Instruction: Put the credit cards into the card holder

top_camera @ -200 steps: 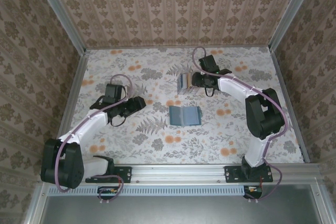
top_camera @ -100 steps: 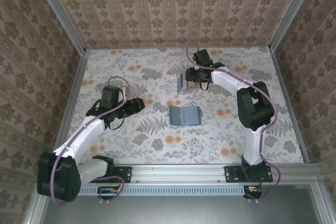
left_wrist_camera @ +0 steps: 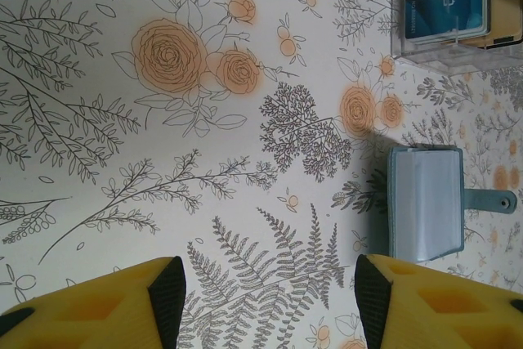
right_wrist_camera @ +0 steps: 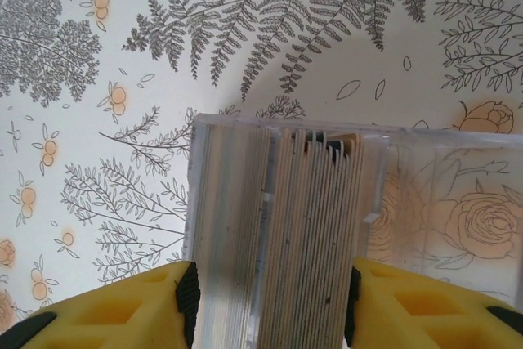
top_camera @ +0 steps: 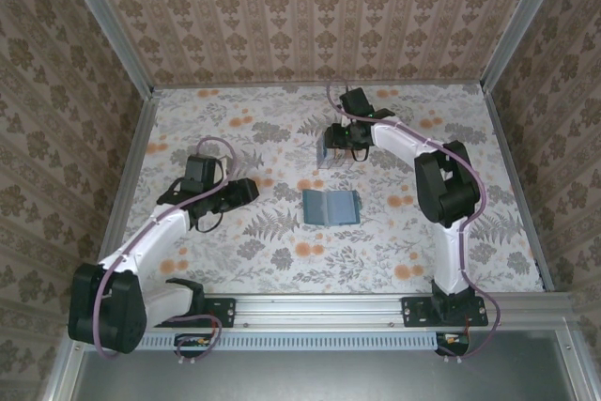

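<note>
A: Top view: card holder flat at mid-table. Right gripper is at the clear box, just beyond it.

B: Left wrist: left gripper spread wide, empty, left of card holder.

A: Right wrist: jaws straddle the credit cards, which stand on edge. Can't tell if clamped.

B: Advise pinching only a few, then lifting straight up.

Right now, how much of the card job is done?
Done: nothing yet; the small teal folding wallet lies open, seemingly empty. In hand: the right gripper straddles the thin plastic cards standing in the clear plastic box. Left: moving every card into the wallet.
</note>
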`<state>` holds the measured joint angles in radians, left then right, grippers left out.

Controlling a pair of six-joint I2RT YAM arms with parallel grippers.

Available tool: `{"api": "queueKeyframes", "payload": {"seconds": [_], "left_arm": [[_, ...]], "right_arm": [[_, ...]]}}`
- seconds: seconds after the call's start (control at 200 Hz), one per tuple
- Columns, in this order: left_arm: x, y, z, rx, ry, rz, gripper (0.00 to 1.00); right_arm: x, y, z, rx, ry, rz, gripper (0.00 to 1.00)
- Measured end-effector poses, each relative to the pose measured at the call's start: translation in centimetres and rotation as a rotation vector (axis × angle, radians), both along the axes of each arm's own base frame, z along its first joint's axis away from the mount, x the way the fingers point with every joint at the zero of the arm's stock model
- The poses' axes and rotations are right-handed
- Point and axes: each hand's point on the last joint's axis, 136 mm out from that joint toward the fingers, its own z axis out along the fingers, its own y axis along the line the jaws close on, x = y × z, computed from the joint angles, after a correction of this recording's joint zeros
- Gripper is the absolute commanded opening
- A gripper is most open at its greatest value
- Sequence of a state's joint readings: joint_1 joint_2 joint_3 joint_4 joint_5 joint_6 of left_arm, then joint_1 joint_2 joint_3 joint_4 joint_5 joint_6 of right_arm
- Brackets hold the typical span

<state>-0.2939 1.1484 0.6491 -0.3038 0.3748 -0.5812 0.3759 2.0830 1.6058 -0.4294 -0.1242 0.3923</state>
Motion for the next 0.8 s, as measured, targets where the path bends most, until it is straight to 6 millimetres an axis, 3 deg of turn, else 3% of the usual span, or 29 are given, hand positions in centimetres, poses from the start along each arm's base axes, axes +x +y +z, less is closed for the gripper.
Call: {"api": "queueKeyframes", "payload": {"seconds": [0.375,0.8], "left_arm": [[-0.4,-0.2,-0.9,-0.001,0.008,-0.004,0.60],[-1.0,-0.4,-1.9,-0.004,0.026,0.007,0.56]], "right_arm": [[-1.5,0.2,0.4,0.167,0.028,-0.007,0.39],[-1.7,0.7,1.0,0.297,0.013,-0.009,0.31]]}}
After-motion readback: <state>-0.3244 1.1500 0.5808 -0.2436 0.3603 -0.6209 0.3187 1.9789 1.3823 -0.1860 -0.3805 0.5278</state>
